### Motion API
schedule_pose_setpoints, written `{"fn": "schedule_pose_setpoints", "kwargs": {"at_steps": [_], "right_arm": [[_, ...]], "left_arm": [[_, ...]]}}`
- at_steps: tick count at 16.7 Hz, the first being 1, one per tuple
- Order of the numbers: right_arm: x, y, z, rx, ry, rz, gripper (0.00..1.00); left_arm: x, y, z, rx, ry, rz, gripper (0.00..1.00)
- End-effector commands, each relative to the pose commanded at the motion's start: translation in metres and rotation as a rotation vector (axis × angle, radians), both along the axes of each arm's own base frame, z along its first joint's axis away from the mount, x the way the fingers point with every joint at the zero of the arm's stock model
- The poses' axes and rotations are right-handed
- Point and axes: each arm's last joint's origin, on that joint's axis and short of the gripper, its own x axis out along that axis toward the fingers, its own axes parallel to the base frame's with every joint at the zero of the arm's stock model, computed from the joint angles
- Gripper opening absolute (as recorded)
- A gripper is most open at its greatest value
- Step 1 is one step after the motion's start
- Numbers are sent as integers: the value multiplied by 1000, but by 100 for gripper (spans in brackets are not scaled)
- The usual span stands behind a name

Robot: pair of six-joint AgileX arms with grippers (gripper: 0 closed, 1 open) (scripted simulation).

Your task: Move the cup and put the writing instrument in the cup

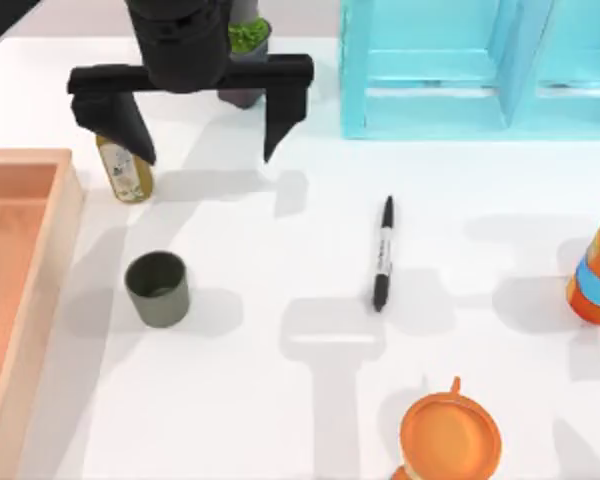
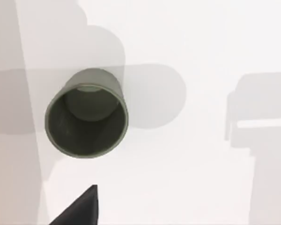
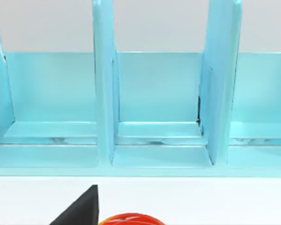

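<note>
The cup (image 1: 158,288) is a small dark olive-grey cylinder standing upright on the white table, left of centre. My left gripper (image 1: 208,155) hovers high above the table behind it, open wide and holding nothing. Seen from the left wrist, the cup (image 2: 86,115) is looked into from above and is empty, with one black fingertip (image 2: 84,208) apart from it. The writing instrument (image 1: 383,253), a slim black marker with a pale barrel, lies flat near the middle of the table. One fingertip (image 3: 84,208) of my right gripper stands well off to one side, facing the cyan shelf.
A yellow bottle (image 1: 125,170) stands under the left gripper's finger. A wooden tray (image 1: 65,215) lines the left edge. The cyan shelf (image 1: 480,65) fills the back right, with a potted plant (image 1: 246,38) at the back. An orange mug (image 1: 450,435) and a blue-banded orange cylinder (image 1: 595,272) stand on the right.
</note>
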Motion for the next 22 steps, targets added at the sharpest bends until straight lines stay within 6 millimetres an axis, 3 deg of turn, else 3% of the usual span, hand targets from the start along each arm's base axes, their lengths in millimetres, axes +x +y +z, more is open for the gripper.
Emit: {"fn": "schedule_pose_setpoints", "kwargs": {"at_steps": [2,6,9,16,22], "right_arm": [[0,0,0,0,0,0,100],[0,0,0,0,0,0,100],[0,0,0,0,0,0,100],[0,0,0,0,0,0,100],[0,0,0,0,0,0,100]], "left_arm": [[16,-29,-23,-28,12,-27,100],[37,-93,-90,-77,52,-86,100],[39,-121,-113,-119,48,-118,100],[40,-125,-121,-124,49,-121,100],[39,-138,-175,-127,47,-124,100]]}}
